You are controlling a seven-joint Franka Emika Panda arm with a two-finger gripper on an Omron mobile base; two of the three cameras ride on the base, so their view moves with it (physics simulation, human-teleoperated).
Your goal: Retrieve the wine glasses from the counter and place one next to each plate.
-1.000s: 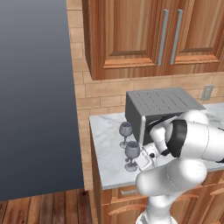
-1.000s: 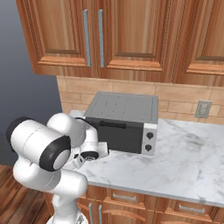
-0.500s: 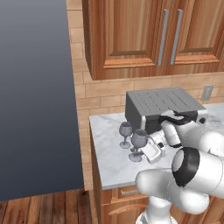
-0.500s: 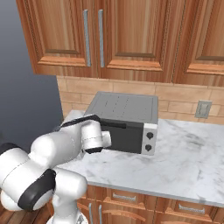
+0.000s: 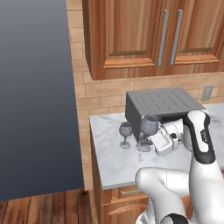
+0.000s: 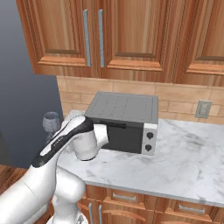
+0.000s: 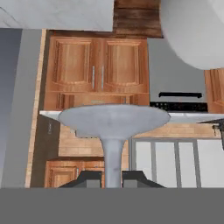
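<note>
Clamped shut: two-finger gripper (image 7: 111,178) pinching the thin stem of a translucent bluish-grey wine glass (image 5: 148,125), raised above the white-grey veined marble counter (image 5: 111,164). Its twin glass (image 5: 125,133) standing just beside. Best lifted straight, kept upright, clear of the grey toaster oven (image 5: 162,105).

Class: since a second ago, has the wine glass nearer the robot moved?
Yes. The held wine glass has risen off the counter, against the toaster oven.

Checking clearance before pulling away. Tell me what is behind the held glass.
In the left base view, a grey oven stands on the counter behind the held glass; its front is covered by glass and hand.
</note>
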